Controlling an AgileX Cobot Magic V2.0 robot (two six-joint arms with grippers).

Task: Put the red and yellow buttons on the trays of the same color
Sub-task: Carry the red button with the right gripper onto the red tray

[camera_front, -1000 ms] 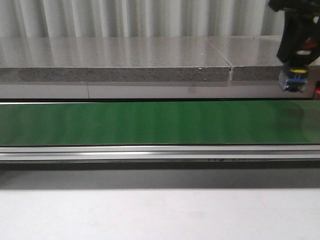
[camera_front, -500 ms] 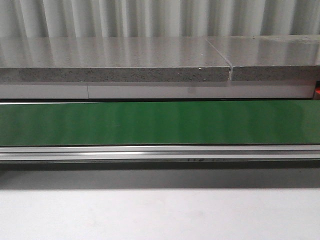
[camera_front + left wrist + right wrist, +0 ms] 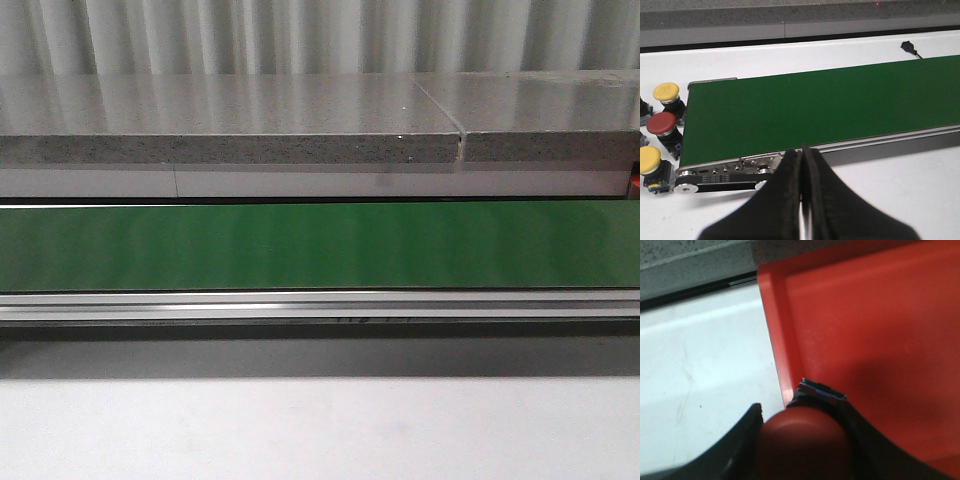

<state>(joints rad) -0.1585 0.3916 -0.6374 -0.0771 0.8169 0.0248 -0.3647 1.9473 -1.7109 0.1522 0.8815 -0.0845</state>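
Note:
In the right wrist view my right gripper point(image 3: 802, 432) is shut on a red button point(image 3: 802, 442), its dark base pointing away from the camera, held above the left edge of the red tray point(image 3: 875, 325). In the left wrist view my left gripper point(image 3: 802, 165) is shut with nothing in it, hovering over the white table just in front of the green conveyor belt point(image 3: 820, 107). Two yellow buttons point(image 3: 666, 92) point(image 3: 650, 159) and one red button point(image 3: 661, 123) stand on the table at the belt's end. Neither gripper shows in the front view. No yellow tray is in view.
The green belt point(image 3: 320, 245) runs across the front view with a metal rail point(image 3: 320, 305) along its near side. A grey stone ledge point(image 3: 230, 150) lies behind it. A small black plug point(image 3: 908, 46) lies on the white table beyond the belt.
Earlier the right arm with a button was at the front view's top right. It has since left that view. The belt scene is otherwise the same.

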